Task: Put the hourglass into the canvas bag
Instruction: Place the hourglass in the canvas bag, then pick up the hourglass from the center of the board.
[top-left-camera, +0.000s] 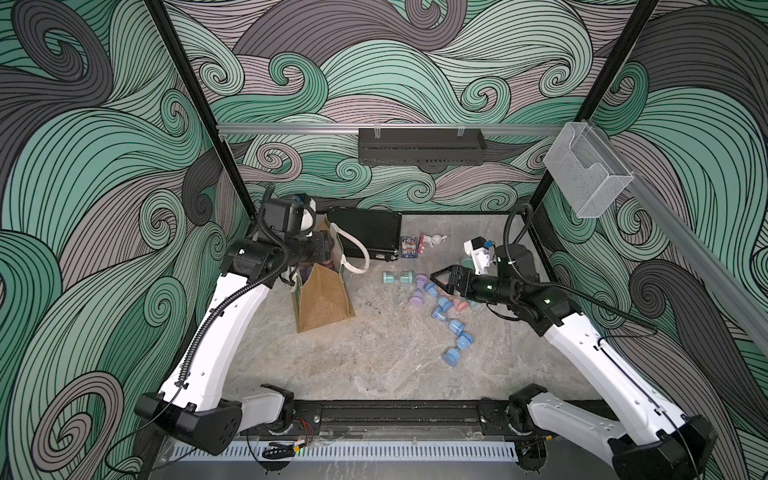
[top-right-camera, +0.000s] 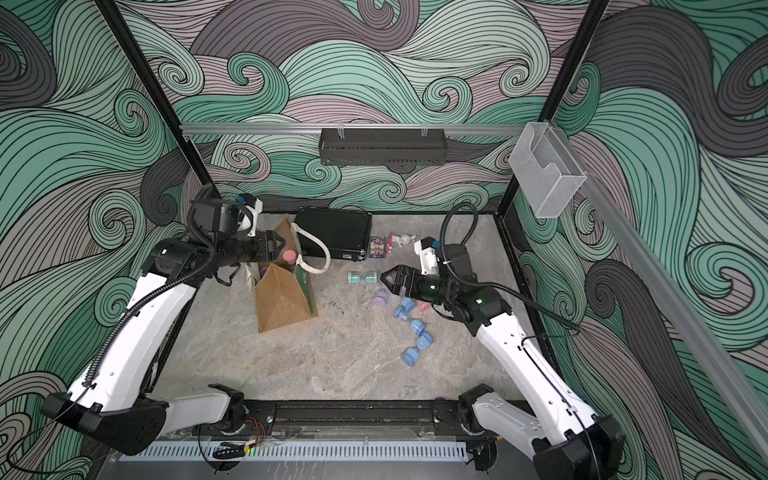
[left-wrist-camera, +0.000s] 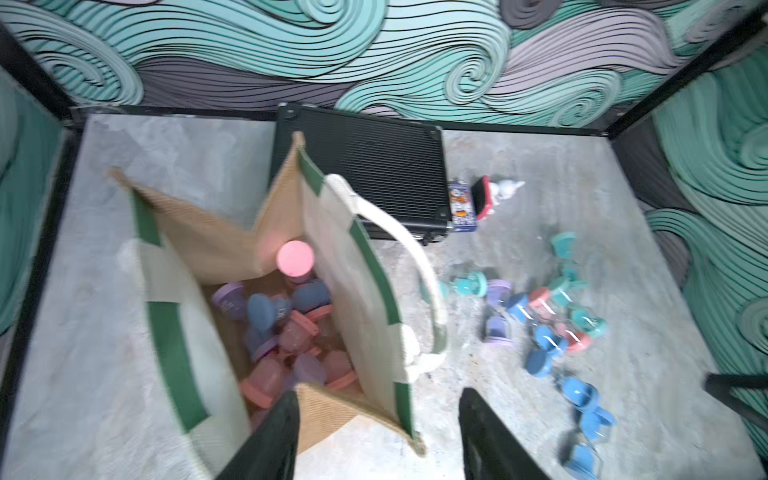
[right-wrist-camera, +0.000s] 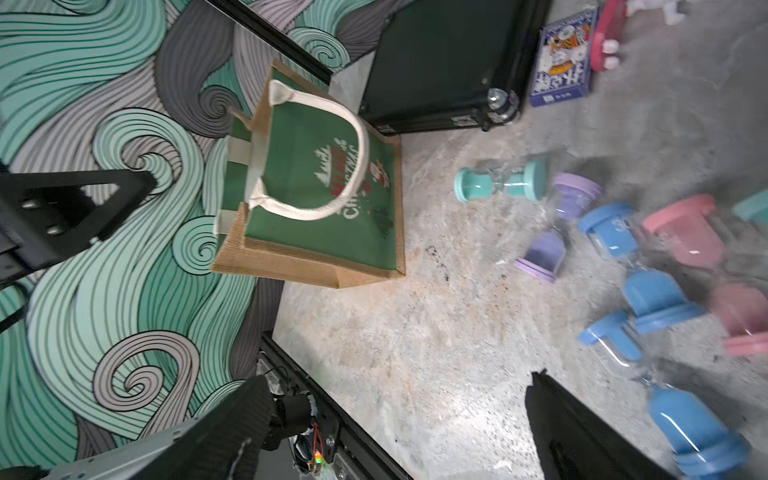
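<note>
Now left jaws stand parted over the canvas bag (top-left-camera: 326, 303) rim; right jaws wide above scattered hourglasses (top-left-camera: 456, 327).

Black case (top-left-camera: 365, 235), card box (top-left-camera: 408, 248) just beside — white figurine (top-left-camera: 436, 240) near

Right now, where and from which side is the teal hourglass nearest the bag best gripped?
Probably at the narrow glass middle of the teal hourglass, from above: it lies on its side, with wide caps at both ends.

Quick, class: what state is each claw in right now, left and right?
Left claw: open, holding nothing.
Right claw: open, holding nothing.
</note>
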